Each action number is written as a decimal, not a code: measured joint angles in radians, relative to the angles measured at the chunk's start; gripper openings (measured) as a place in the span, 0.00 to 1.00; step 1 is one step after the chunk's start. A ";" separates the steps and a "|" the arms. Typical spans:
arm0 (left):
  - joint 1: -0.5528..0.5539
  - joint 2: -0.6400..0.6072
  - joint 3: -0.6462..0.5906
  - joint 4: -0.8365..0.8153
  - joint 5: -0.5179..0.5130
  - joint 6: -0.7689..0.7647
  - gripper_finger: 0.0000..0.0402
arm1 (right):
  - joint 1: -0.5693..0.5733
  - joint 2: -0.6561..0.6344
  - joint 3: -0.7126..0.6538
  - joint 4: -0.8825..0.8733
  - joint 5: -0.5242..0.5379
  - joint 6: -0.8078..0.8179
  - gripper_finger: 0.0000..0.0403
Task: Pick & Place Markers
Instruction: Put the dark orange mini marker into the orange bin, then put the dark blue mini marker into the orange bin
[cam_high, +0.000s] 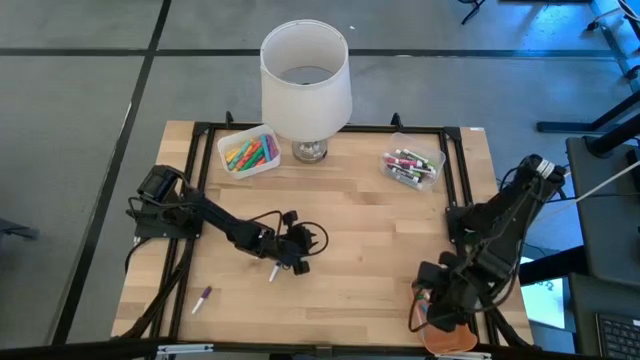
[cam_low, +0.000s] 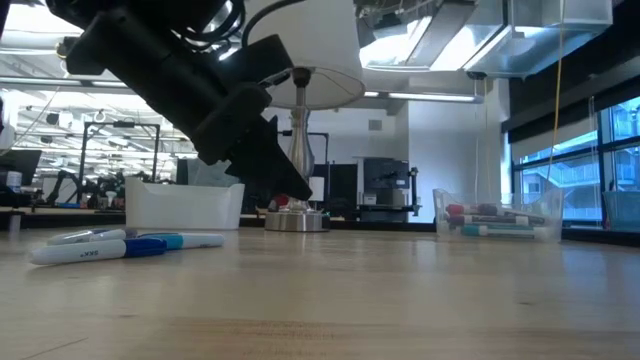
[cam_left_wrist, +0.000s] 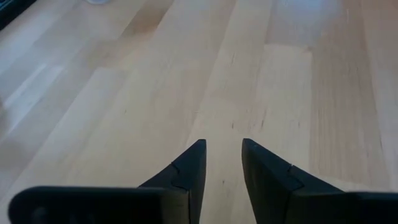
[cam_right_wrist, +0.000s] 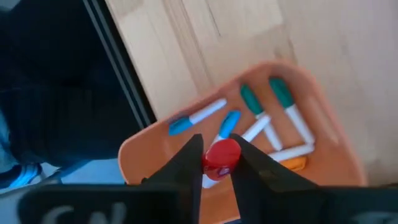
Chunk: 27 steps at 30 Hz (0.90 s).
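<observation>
My left gripper (cam_high: 298, 258) (cam_left_wrist: 222, 158) hovers low over the middle of the table, open by a narrow gap with only bare wood between its fingers. A white marker (cam_high: 272, 272) lies just beside it toward the near-left, and a purple one (cam_high: 202, 298) lies farther that way. The low view shows loose markers (cam_low: 120, 243) flat on the wood. My right gripper (cam_high: 440, 300) (cam_right_wrist: 219, 149) hangs over an orange tray (cam_right_wrist: 323, 124) at the near-right corner, shut on a red-capped marker. Several blue and teal markers (cam_right_wrist: 252, 118) lie in the tray. My right gripper pinches a marker at its red cap (cam_right_wrist: 222, 155) between the two fingers, coming from above and pointing down at the orange tray. The marker is seen end-on, lifted clear above the markers in the tray; its body is mostly hidden behind the cap and fingers.
A white-shaded lamp (cam_high: 305, 90) stands at the far edge, with its metal base (cam_low: 295, 220) on the table. On either side of the lamp sits a bin of markers (cam_high: 248, 150) (cam_high: 410, 165). A black frame (cam_high: 455, 180) runs along the table's sides. Bare wood lies between the arms.
</observation>
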<state>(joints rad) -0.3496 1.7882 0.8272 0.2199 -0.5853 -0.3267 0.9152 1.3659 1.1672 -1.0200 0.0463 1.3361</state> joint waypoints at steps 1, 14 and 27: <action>0.000 0.000 0.000 0.000 -0.005 0.000 0.25 | 0.006 0.000 -0.011 0.011 -0.011 0.021 0.20; -0.003 -0.014 0.000 -0.094 -0.011 -0.049 0.30 | 0.012 0.000 -0.024 0.018 0.056 0.022 0.44; 0.006 -0.095 0.000 -0.444 -0.002 -0.343 0.26 | -0.037 0.000 -0.025 0.013 0.147 -0.091 0.45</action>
<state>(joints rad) -0.3433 1.6928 0.8272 -0.2239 -0.5877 -0.6699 0.8781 1.3663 1.1423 -1.0072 0.1935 1.2447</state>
